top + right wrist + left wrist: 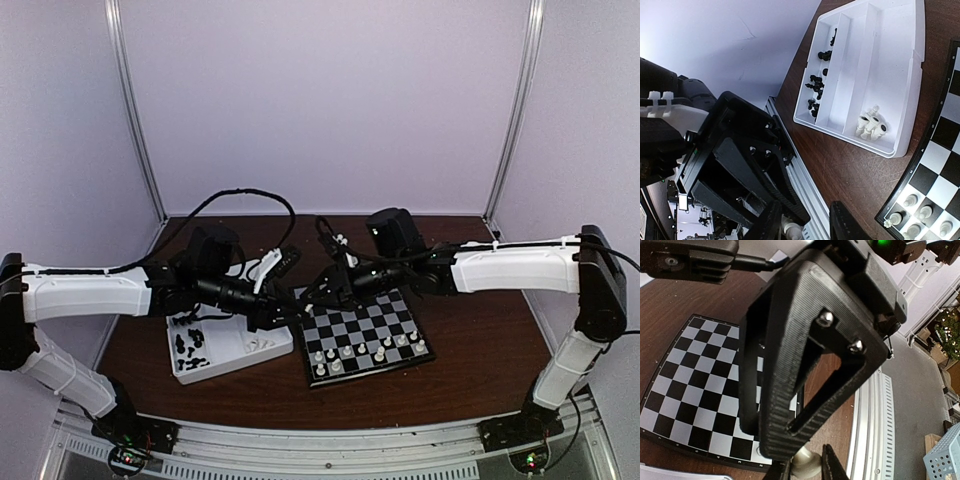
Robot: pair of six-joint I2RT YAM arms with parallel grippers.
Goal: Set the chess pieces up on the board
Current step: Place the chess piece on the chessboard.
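So the left pincer [807, 468] was nearly closed, pinching a little cream piece [792, 231] at its very tips. The right pincer [809, 223] sat nose to nose with it, jaws partly apart with that same piece in the gap. The piece looked clear of at least one finger, so I wouldn't call that a grip. All this was over the far-left corner of the board [375, 320], just beside the white tray [248, 345] on the counter [480, 340]. My read: a hand-over partway through ferrying one piece from tray to board, though which pincer was the giver I couldn't tell. The board's two nearest rows were partly filled with upright cream pieces [362, 349]. The black pieces [190, 348] lay in the tray's left compartment, with none on the board that I could see. The next move calls for one pincer getting a firm hold before the other lets go, then setting the piece on an empty square without bumping its neighbours. As for the held piece, only a rounded bit showed at the bottom edge of both wrist views — long axis and heading, no idea.
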